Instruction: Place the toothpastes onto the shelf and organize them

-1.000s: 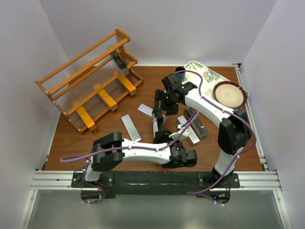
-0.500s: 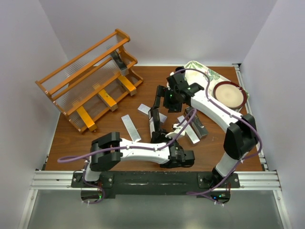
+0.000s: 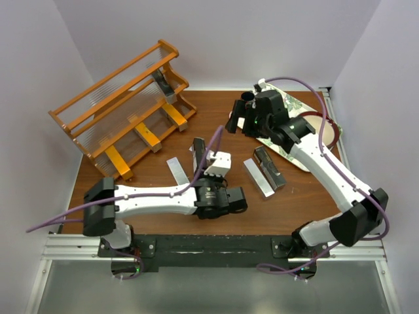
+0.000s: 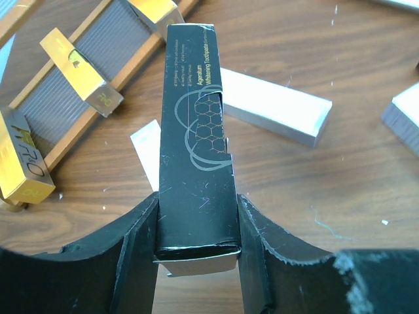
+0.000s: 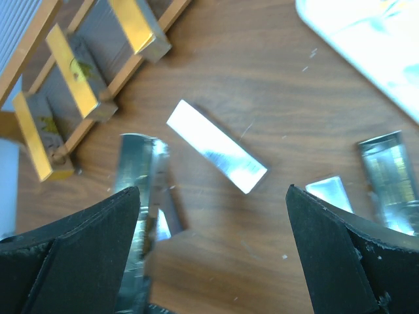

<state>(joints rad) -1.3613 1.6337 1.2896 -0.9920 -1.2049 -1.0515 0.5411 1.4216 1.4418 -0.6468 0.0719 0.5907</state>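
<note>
My left gripper (image 4: 196, 222) is shut on the near end of a black toothpaste carton (image 4: 196, 131), lifted over the table and pointing away; from above, this carton (image 3: 198, 156) sticks out of the left gripper (image 3: 204, 180). The right gripper (image 3: 234, 122) hangs wide open near the tray, nothing between its fingers (image 5: 118, 222). The orange wooden shelf (image 3: 118, 104) stands at the back left. Three gold cartons (image 3: 147, 137) lie on its lowest tier and a dark one (image 3: 163, 86) higher up. Loose silver cartons (image 3: 177, 171) (image 3: 258, 176) (image 5: 216, 147) and a dark carton (image 3: 270, 167) lie on the table.
A floral white tray (image 3: 283, 103) with a red-rimmed plate (image 3: 316, 129) sits at the back right, a small dark cup (image 3: 247, 97) beside it. Purple cables loop off both arms. White walls close in the left, back and right sides.
The right gripper opened wider and pulled back towards the tray. The left arm swung left, carrying the black carton with it.
</note>
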